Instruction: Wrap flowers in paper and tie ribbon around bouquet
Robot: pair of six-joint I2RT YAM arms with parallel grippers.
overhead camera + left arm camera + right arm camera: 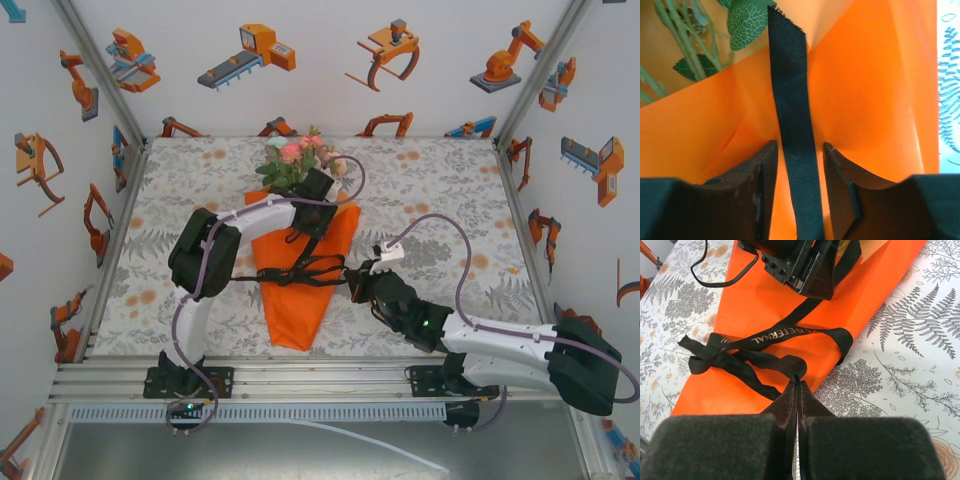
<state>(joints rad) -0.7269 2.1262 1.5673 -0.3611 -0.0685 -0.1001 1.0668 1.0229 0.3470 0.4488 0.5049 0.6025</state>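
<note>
Right gripper clamps ribbon loop; left gripper spread, straddling a strand. Risk: uneven pull drags the half-tied knot down the paper, loosening it.

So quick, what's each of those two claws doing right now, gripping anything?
Left gripper: open, the ribbon passing between its fingers, not clamped.
Right gripper: closed, pinching the ribbon.
</note>
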